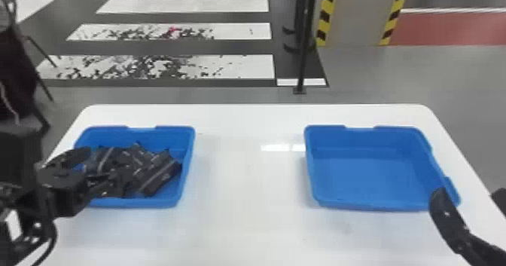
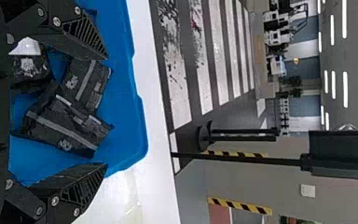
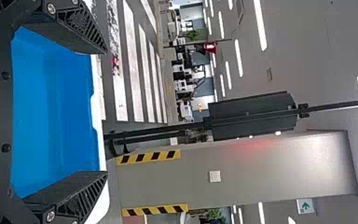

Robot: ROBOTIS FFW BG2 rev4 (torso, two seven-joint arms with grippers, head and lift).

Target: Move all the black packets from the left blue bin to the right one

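Several black packets (image 1: 158,175) with grey stripes lie heaped in the left blue bin (image 1: 186,152). Over the bin's near left part is my left gripper (image 1: 98,167), open. The left wrist view has the packets (image 2: 67,123) beyond the spread fingers of the left gripper (image 2: 107,111), with nothing held. Bare blue floor shows in the right blue bin (image 1: 369,175). At that bin's near right corner is my right gripper (image 1: 468,193); in the right wrist view, the bin (image 3: 56,112) lies behind the right gripper (image 3: 106,112), whose fingers are wide apart.
Both bins stand on a white table (image 1: 248,193), with a wide stretch of tabletop between them. Past the far edge, a black pole (image 1: 304,50) and a pillar with yellow-black striped edges (image 1: 359,12) stand on the floor.
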